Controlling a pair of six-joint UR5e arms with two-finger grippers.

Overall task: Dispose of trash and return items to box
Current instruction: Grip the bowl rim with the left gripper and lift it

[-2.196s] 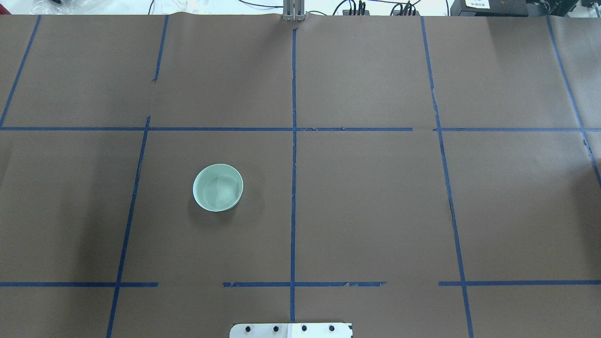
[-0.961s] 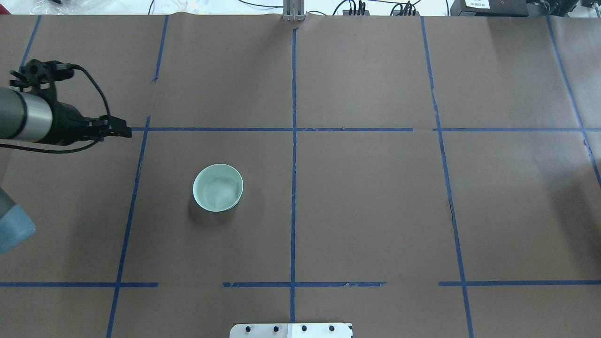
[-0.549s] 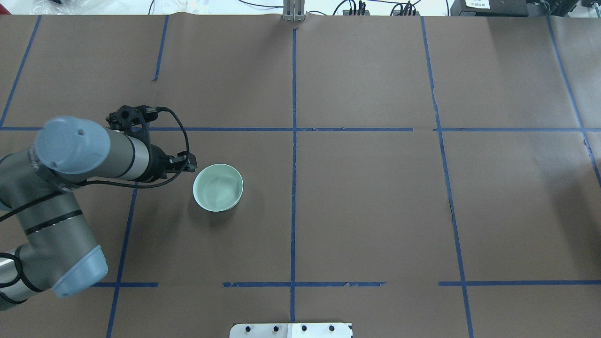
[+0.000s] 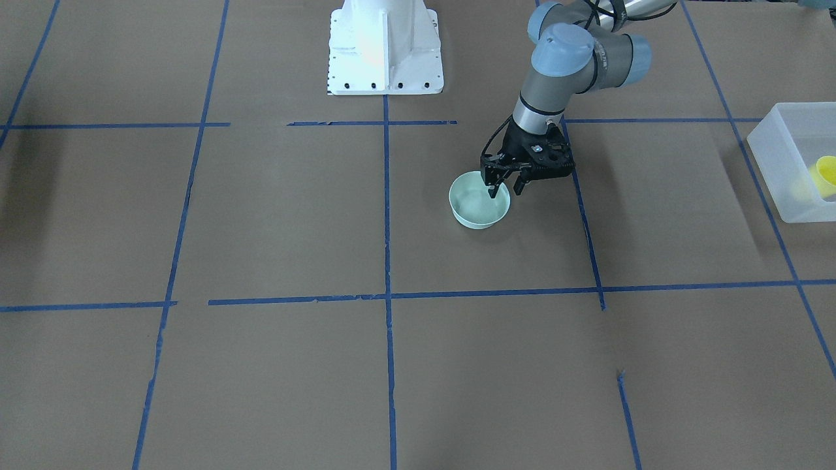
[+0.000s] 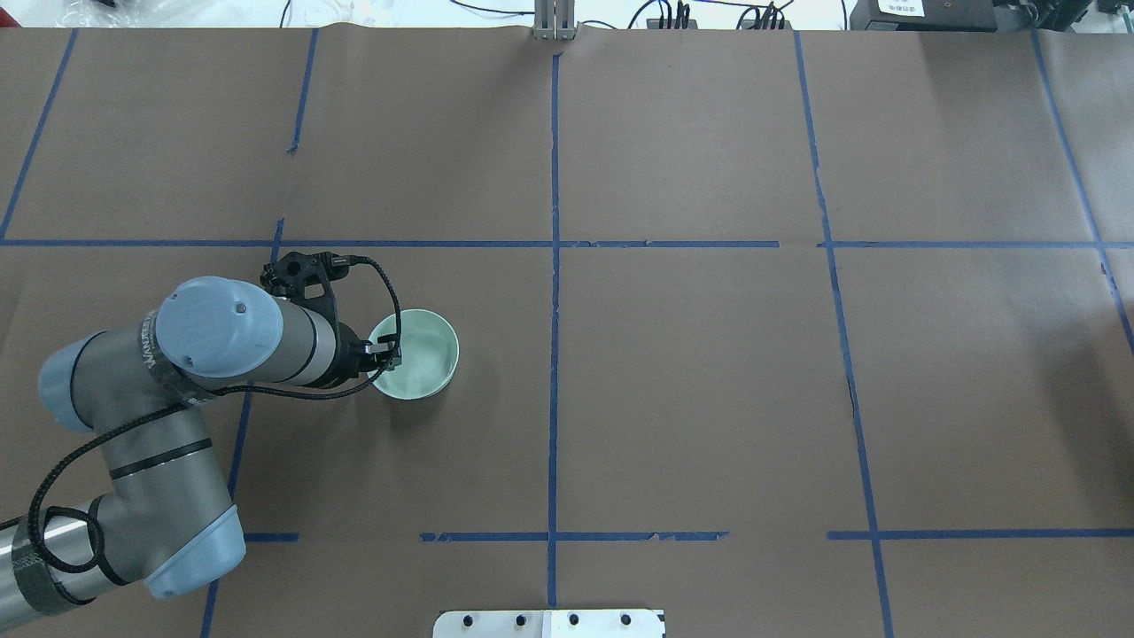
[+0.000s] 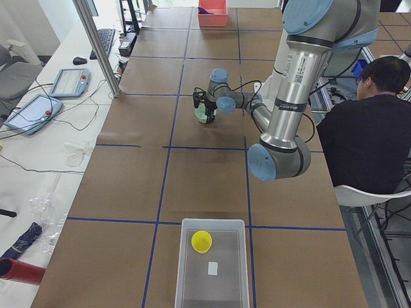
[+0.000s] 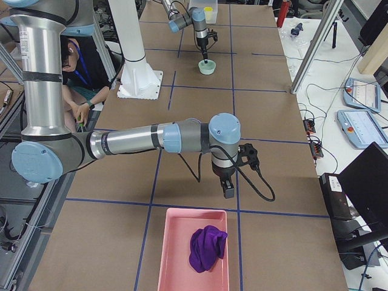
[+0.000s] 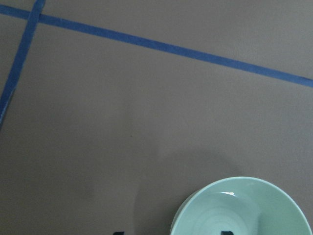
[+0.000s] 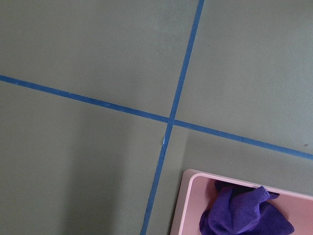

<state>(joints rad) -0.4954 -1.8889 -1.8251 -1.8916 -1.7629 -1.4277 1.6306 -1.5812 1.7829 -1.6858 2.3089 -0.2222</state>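
Note:
The pale mint-green bowl [image 5: 423,354] stands upright on the brown table, also seen in the front view [image 4: 477,210] and the left wrist view [image 8: 244,210]. My left gripper [image 4: 504,189] [image 5: 387,354] is open and points down over the bowl's rim, one finger inside the bowl and one outside. The frosted-white box [image 4: 774,156] [image 6: 225,282] stands at the table's left end with the yellow cup [image 4: 826,175] [image 6: 201,241] in it. My right gripper [image 7: 228,189] hangs high near a pink tray; I cannot tell whether it is open or shut.
A pink tray [image 7: 176,254] holds a purple cloth [image 7: 208,247] at the table's right end, also in the right wrist view [image 9: 244,215]. The white robot base [image 4: 384,46] stands at the table's near edge. A person [image 6: 359,128] sits behind the robot.
My left arm has come in from the left and moved right and nearer; its gripper now stands over the bowl's rim. The bowl has not moved.

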